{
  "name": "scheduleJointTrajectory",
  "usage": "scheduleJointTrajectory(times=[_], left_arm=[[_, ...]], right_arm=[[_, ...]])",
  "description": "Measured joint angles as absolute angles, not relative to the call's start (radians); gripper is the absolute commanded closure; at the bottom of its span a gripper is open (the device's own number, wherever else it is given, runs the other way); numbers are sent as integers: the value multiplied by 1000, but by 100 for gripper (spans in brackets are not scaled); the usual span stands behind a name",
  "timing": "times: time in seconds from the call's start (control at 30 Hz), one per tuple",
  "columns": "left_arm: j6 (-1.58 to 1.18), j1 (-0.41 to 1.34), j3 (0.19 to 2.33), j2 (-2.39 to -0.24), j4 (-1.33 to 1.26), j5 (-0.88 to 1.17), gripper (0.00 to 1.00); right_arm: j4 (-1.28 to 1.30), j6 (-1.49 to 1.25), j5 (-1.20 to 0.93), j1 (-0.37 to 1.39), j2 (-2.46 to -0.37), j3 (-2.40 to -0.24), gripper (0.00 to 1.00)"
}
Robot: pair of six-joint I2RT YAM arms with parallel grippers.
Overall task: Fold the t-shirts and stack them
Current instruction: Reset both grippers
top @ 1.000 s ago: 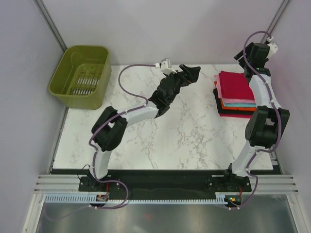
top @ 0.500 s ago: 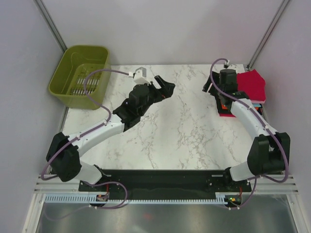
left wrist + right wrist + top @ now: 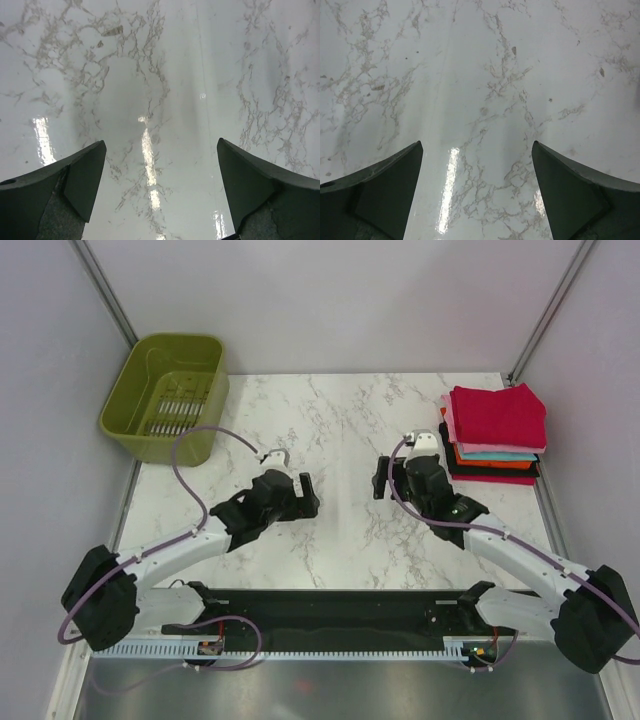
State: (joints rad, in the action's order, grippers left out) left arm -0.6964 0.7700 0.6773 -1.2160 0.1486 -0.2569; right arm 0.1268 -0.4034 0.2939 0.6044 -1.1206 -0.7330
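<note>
Grippers sit well out from the bases. We see the left gripper (image 3: 303,493) and the right gripper (image 3: 383,476) low over the middle of the table (image 3: 340,420), well apart from each other. Both have their fingers spread wide, and the wrist views show only bare marble between them, so neither holds anything. We judge this a hands-off posture: no loose shirt lies on the marble to fold, and a spot clear of the pile avoids disturbing it.

Farther back, at the far right corner, the t-shirts (image 3: 492,454) sit in 1 folded stack. The crimson t-shirt (image 3: 498,412) lies on top, roughly square, with pink, teal, orange, black and red edges layered beneath it, slightly staggered rather than flush. At the far left, the olive basket (image 3: 130,375) stands beside the table's corner with no cloth visible inside. We judge the task done, or nearly so.
</note>
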Motion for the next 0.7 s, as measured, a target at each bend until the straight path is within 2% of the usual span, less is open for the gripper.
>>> scheduleJointTrajectory(times=[0.4, 0.7], left_arm=[[-544, 763, 509, -852, 146, -369, 0], [-541, 763, 490, -814, 139, -392, 0]], right_arm=[[-114, -405, 408, 620, -979, -497, 2], [-169, -406, 443, 620, -1029, -488, 2]])
